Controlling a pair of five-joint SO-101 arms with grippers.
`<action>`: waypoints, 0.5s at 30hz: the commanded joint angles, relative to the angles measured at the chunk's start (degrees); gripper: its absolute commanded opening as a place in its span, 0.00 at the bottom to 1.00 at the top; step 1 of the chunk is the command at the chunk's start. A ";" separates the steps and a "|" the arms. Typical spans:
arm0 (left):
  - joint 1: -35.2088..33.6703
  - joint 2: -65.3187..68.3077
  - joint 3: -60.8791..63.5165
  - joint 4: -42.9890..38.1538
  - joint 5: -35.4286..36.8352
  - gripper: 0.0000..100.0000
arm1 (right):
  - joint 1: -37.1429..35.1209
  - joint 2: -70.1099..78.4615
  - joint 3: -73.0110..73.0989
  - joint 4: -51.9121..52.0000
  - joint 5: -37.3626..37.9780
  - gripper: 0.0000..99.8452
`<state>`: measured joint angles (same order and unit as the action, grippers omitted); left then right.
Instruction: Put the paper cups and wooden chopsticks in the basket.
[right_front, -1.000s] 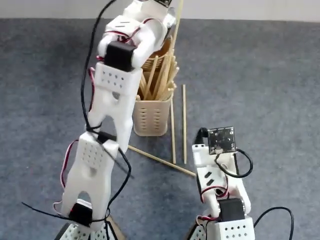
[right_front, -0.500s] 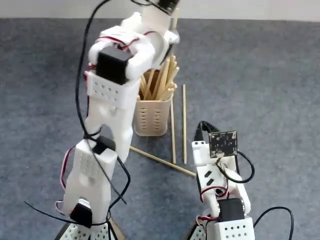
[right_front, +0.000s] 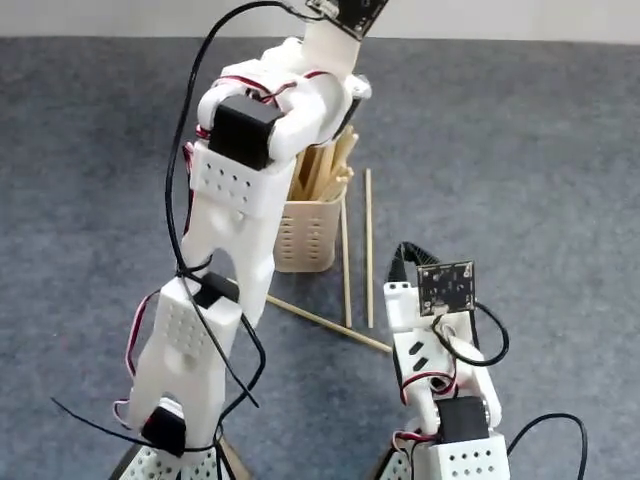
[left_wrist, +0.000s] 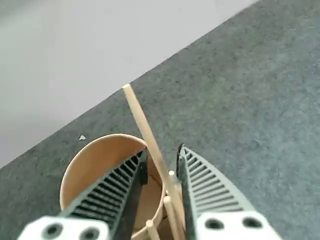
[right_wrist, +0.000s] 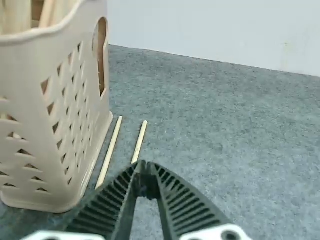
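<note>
Chopstick (left_wrist: 149, 137) stood with its lower end in the basket, long axis leaning toward the far wall. Your left gripper (left_wrist: 161, 152), above the basket (right_front: 305, 240), straddled it, jaws slightly parted. Your right gripper (right_wrist: 146, 176) sat pinched together, empty, beside the basket.

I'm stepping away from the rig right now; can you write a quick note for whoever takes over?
Left gripper: open over the basket, an upright chopstick between its fingers, a paper cup just below.
Right gripper: shut, empty, low by the basket's side.
Done: a bundle of chopsticks stands in the basket.
To do: a pair of chopsticks and a slanted chopstick lie on the table beside the basket.
</note>
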<state>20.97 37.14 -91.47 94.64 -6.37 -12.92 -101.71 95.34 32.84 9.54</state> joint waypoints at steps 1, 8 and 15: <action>0.57 -1.19 -2.77 -0.35 0.44 0.12 | -0.40 0.22 4.70 -1.89 0.97 0.01; -1.36 -0.57 -2.68 -0.35 0.44 0.11 | -0.40 0.22 4.70 -1.89 0.97 0.01; -1.45 4.09 -3.30 -1.93 -1.05 0.00 | -0.40 0.22 4.70 -1.89 0.97 0.01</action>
<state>20.18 40.84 -91.56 94.46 -6.11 -12.92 -101.71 95.34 32.84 9.54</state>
